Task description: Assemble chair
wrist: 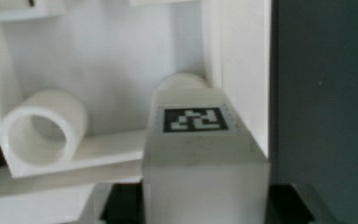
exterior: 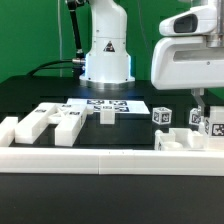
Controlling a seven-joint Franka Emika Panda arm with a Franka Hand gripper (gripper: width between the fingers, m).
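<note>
At the exterior view's right, the gripper (exterior: 202, 112) has its fingers clamped on a tagged white chair piece (wrist: 199, 140) near the border rail (exterior: 90, 155). Other chair parts (exterior: 60, 125) lie loose on the black table (exterior: 20, 100); a rounded part (wrist: 43, 125) sits inside a white frame (wrist: 105, 152)

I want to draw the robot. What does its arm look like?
The arm is smooth, rounded and white, with a black triangle sticker, a blue ring round its base and a dark cable behind. Its end effector is a chunky white block.
</note>
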